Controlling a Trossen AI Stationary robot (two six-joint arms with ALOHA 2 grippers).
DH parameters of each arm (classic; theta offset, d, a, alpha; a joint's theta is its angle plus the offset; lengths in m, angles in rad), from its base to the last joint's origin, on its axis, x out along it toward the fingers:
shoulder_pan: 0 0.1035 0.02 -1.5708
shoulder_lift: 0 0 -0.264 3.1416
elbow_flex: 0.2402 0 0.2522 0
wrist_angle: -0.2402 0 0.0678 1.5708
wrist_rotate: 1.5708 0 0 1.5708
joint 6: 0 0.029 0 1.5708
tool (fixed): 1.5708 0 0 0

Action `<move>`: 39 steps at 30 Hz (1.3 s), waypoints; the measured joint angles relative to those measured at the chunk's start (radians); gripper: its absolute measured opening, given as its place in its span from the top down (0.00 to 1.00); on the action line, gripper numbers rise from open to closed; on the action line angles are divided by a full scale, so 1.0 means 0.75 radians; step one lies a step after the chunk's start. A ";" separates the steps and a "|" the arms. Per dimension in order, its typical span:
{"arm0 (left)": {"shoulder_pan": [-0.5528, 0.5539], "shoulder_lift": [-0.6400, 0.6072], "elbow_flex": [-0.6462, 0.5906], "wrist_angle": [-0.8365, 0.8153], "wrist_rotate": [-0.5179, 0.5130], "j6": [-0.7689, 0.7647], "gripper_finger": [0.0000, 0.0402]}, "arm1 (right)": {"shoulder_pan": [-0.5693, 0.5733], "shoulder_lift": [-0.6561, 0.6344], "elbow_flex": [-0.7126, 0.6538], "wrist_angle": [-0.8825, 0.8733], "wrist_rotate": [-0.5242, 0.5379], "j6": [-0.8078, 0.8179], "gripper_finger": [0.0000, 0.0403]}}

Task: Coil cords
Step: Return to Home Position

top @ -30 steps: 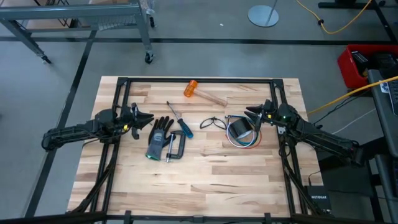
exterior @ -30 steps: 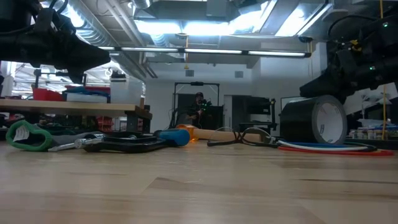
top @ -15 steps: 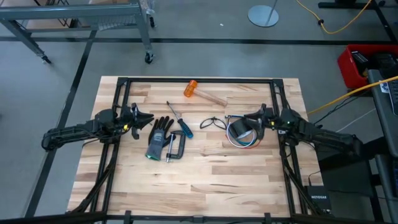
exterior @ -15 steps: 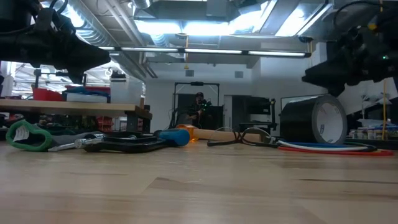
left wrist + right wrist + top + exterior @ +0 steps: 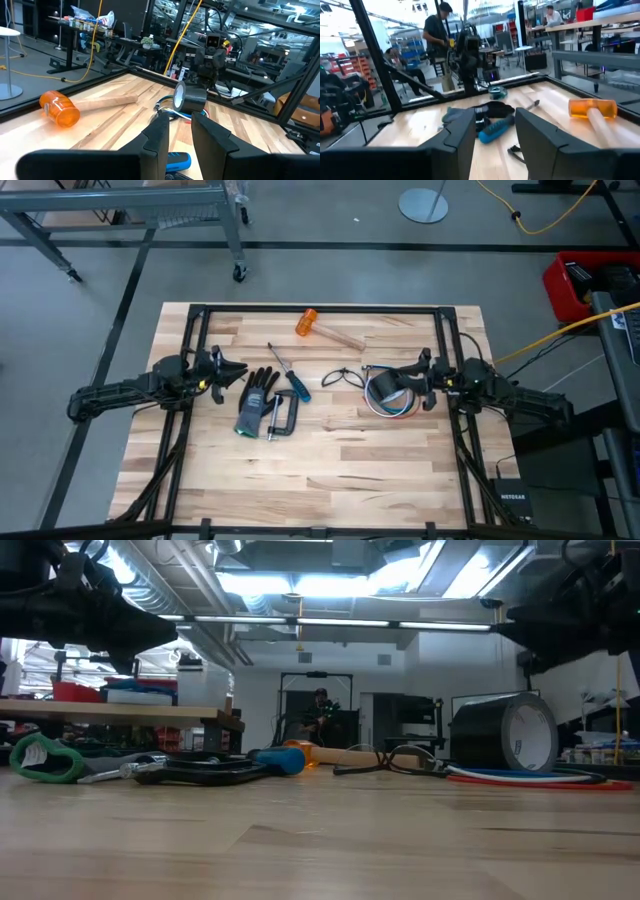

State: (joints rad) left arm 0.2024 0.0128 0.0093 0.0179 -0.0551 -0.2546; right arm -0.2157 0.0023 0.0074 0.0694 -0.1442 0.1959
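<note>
I am holding my right gripper (image 5: 418,372) open, empty, near the wires (image 5: 396,409) (light, limp, probably slippery); pinching the gathered loop seems best. My left gripper (image 5: 238,370) is waiting open.

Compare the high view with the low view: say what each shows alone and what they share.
Only the high view: both arms whole, the left pincer beside the gloves, the right pincer beside the tape roll, plus the yellow floor cable. Only the low view: ceiling lights and a person far off in the room. Both: the tape roll, the red, white and blue wires, the glasses, the orange mallet.
</note>
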 joint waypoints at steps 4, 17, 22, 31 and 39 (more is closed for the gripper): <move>0.000 0.000 0.000 0.000 0.000 0.000 0.82 | 0.000 0.000 0.000 -0.037 0.002 0.000 0.65; 0.000 0.004 0.000 0.000 0.000 0.000 0.82 | -0.001 0.006 0.001 -0.039 -0.002 0.000 0.65; 0.000 0.004 0.000 0.000 0.000 0.000 0.82 | -0.001 0.006 0.001 -0.040 -0.002 0.000 0.65; 0.000 0.004 0.000 0.000 0.000 0.000 0.82 | -0.001 0.006 0.001 -0.041 -0.002 0.000 0.65; 0.000 0.004 0.000 0.000 0.000 0.000 0.82 | -0.001 0.006 0.001 -0.041 -0.002 0.000 0.65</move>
State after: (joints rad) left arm 0.2024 0.0158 0.0093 0.0181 -0.0551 -0.2546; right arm -0.2161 0.0067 0.0078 0.0383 -0.1459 0.1960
